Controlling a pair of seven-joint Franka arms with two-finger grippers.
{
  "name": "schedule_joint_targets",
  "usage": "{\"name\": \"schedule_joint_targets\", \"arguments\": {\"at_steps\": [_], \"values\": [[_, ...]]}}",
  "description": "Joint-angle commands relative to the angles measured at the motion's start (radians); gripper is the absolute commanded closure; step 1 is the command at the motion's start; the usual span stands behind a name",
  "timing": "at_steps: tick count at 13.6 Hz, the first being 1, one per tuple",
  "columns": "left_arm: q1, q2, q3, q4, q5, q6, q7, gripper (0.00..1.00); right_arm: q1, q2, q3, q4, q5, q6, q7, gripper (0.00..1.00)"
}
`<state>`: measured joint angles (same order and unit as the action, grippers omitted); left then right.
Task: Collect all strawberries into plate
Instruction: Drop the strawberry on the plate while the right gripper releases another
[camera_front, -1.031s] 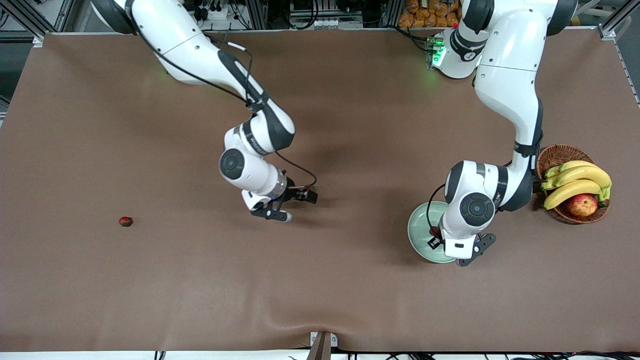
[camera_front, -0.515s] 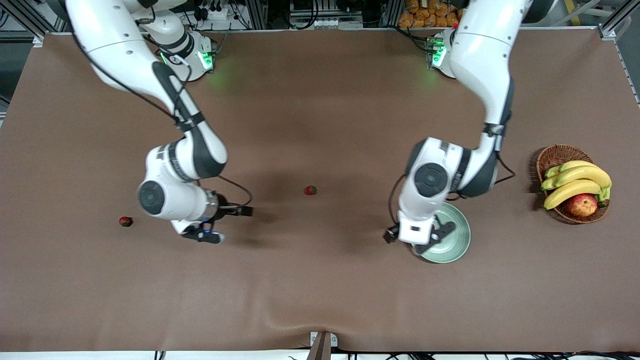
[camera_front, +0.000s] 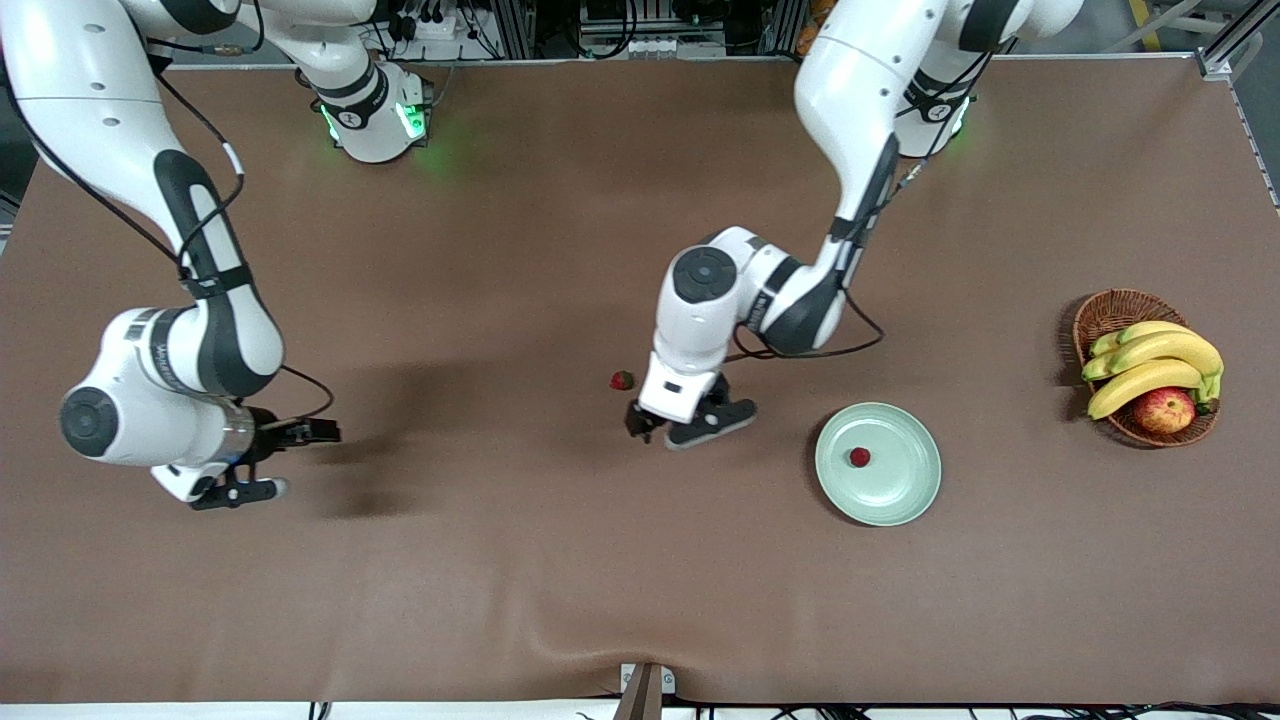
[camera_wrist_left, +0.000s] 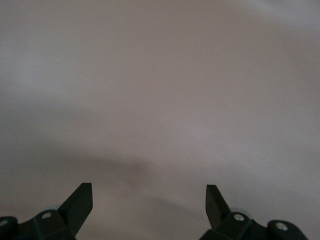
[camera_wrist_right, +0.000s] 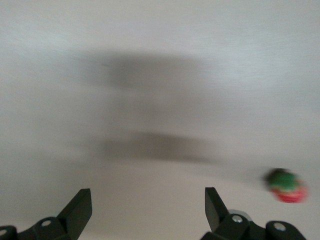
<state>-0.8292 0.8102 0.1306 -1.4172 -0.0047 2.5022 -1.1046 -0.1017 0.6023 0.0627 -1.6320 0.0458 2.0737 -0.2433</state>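
A robotics lab is indicated: two white arms (camera_front: 180, 330) are mounted at a table (camera_front: 560, 570) covered in brown matting, aluminium framing (camera_front: 1235, 35) is seen at its edge, and cables and power strips (camera_front: 425, 20) are crowded along it.

Legible text, labels, brands, numbers, signs: none. Dark lettering sits on the wrist segment of the right arm (camera_front: 160, 345), too small to make out. No readable marking appears on the left arm (camera_front: 760, 290), plate (camera_front: 905, 495), basket (camera_front: 1110, 310) or table cover (camera_front: 600, 560).
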Motion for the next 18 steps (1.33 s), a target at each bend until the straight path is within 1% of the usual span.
{"name": "schedule_joint_targets", "arguments": {"at_steps": [1, 2, 3, 4, 5, 7, 8, 9, 14, 17, 18], "values": [[-0.068, 0.078, 0.018, 0.046, 0.002, 0.093, -0.003, 0.00, -0.052, -0.018, 0.019, -0.012, -0.090, 0.000, -0.094, 0.00], [-0.085, 0.098, 0.020, 0.062, 0.008, 0.107, 0.000, 0.00, -0.064, -0.009, 0.019, -0.012, -0.124, 0.028, -0.146, 0.00], [-0.103, 0.121, 0.024, 0.079, 0.031, 0.109, 0.002, 0.00, -0.079, -0.001, 0.019, -0.017, -0.148, 0.084, -0.199, 0.00], [-0.117, 0.136, 0.026, 0.084, 0.076, 0.109, 0.002, 0.00, -0.091, 0.005, 0.019, -0.023, -0.152, 0.116, -0.227, 0.00], [-0.131, 0.141, 0.023, 0.081, 0.119, 0.107, 0.000, 0.00, -0.095, 0.019, 0.017, -0.023, -0.156, 0.121, -0.249, 0.00], [-0.148, 0.147, 0.021, 0.075, 0.179, 0.104, 0.000, 0.00, -0.121, 0.051, 0.017, -0.022, -0.194, 0.176, -0.310, 0.00], [-0.154, 0.147, 0.021, 0.072, 0.199, 0.099, -0.001, 0.00, -0.142, 0.063, 0.017, -0.023, -0.199, 0.201, -0.344, 0.00], [-0.157, 0.145, 0.021, 0.066, 0.210, 0.092, -0.003, 0.00, -0.156, 0.070, 0.019, -0.026, -0.199, 0.203, -0.356, 0.00], [-0.172, 0.132, 0.020, 0.057, 0.256, -0.032, 0.003, 0.00, -0.174, 0.105, 0.019, -0.045, -0.193, 0.204, -0.352, 0.00], [-0.180, 0.132, 0.018, 0.057, 0.256, -0.036, 0.002, 0.00, -0.174, 0.105, 0.019, -0.049, -0.193, 0.194, -0.352, 0.00], [-0.180, 0.132, 0.018, 0.057, 0.256, -0.037, 0.002, 0.00, -0.174, 0.103, 0.019, -0.057, -0.192, 0.194, -0.350, 0.02]]}}
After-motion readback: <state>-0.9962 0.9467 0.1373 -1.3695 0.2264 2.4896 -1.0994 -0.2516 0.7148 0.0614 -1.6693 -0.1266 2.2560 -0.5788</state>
